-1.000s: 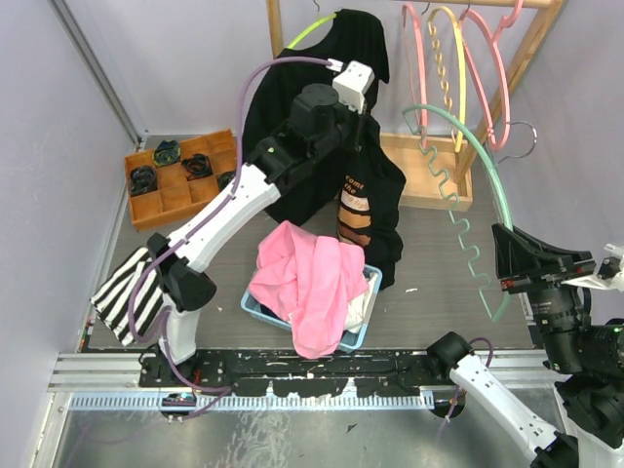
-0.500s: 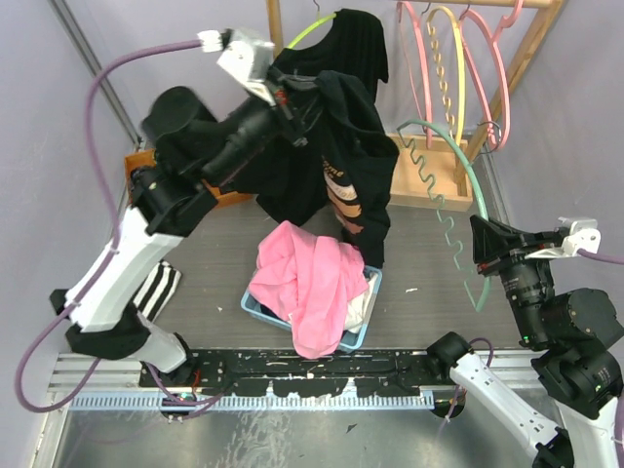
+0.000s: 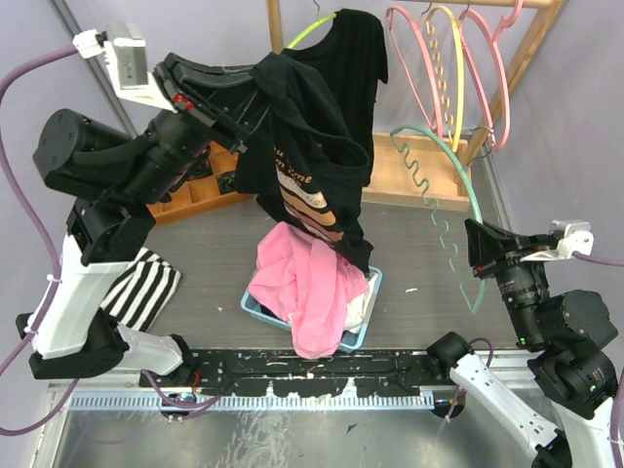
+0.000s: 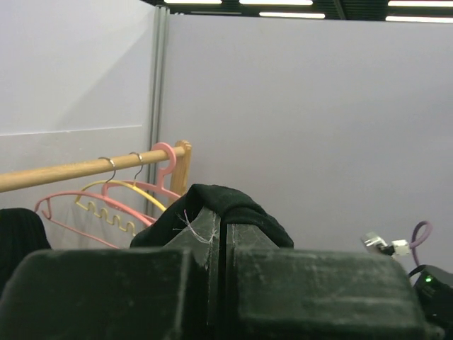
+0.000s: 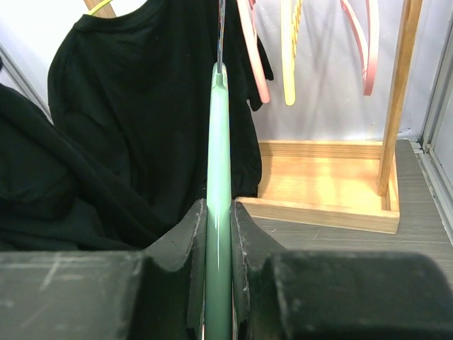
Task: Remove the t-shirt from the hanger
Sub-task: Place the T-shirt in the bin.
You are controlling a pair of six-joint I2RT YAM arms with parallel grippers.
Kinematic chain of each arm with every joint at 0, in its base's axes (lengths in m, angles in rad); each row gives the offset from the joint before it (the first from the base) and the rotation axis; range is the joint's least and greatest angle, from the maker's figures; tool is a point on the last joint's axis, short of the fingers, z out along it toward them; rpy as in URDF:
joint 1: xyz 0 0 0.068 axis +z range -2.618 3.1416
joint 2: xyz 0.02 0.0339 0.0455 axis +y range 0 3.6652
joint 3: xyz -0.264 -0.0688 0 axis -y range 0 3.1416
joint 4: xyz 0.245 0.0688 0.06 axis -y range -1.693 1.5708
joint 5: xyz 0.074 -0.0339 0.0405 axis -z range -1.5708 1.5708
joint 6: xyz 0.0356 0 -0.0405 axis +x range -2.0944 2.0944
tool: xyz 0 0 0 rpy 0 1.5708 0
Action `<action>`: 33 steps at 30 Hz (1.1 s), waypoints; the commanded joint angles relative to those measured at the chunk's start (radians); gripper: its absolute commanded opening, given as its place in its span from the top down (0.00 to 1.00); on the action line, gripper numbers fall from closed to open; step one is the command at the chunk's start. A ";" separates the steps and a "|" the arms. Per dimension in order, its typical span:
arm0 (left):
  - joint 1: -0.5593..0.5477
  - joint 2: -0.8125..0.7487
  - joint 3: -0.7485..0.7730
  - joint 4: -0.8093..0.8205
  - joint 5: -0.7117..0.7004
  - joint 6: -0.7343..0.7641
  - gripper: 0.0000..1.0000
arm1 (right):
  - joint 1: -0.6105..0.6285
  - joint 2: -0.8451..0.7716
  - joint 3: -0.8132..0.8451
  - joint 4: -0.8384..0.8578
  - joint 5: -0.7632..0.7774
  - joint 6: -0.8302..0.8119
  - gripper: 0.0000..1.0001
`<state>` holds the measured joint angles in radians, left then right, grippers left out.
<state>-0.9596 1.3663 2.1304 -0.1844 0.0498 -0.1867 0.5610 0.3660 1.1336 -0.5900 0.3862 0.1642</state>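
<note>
The left gripper [image 3: 252, 86] is up high at the far left. Its fingers [image 4: 202, 230] are pinched tight on a fold of the black t-shirt w/ orange and white chest print [image 3: 312, 156]. In the left wrist view the black fabric bunches over the closed tips, w/ no gap between them. From that grip the shirt hangs down and to the right. Its lower hem drapes near the crumpled pink cloth [image 3: 302, 283], which is heaped in the pale blue plastic bin [image 3: 369, 310] at table centre.

The right gripper [image 3: 474, 244], on the near right, is clamped on the mint-green plastic hanger w/ a wavy bar [image 3: 466, 185]. The right wrist view shows both fingers [image 5: 190, 227] pressed against the green rim [image 5: 218, 142]. The hanger arcs up toward the far side, its far end just beside the shirt's right edge (contact there can't be judged). The shirt hangs to the left of the hanger, not over it.

At the far side a wooden clothes rack [image 3: 409, 180] carries pink and yellow hangers [image 3: 444, 58] and a lime-green hanger [image 3: 310, 29] w/ a second black garment [image 3: 356, 44]. The boundary between the two dark cloths is hard to trace. Behind the left arm sits an orange compartment tray [image 3: 190, 200]. A black-and-white striped cloth [image 3: 146, 288] lies on the table at near left.
</note>
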 commanded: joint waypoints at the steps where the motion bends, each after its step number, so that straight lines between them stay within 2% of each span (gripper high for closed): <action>1: -0.005 -0.045 0.045 0.101 0.033 -0.070 1.00 | 0.000 -0.011 -0.002 0.100 -0.012 0.019 0.99; 8: -0.005 -0.020 0.154 0.072 0.060 -0.111 1.00 | -0.001 -0.002 -0.003 0.109 -0.029 0.028 0.99; 18: -0.005 -0.043 0.155 0.035 0.044 -0.121 1.00 | -0.001 0.013 -0.009 0.118 -0.041 0.033 0.99; 23: -0.004 -0.087 0.036 0.006 0.022 -0.142 1.00 | -0.001 0.019 -0.020 0.123 -0.041 0.032 0.99; 33: -0.006 -0.222 -0.354 -0.016 -0.018 -0.181 1.00 | -0.001 0.045 -0.048 0.146 -0.049 0.034 0.99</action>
<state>-0.9611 1.1736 1.8767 -0.2115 0.0582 -0.3435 0.5610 0.3836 1.0851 -0.5579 0.3527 0.1875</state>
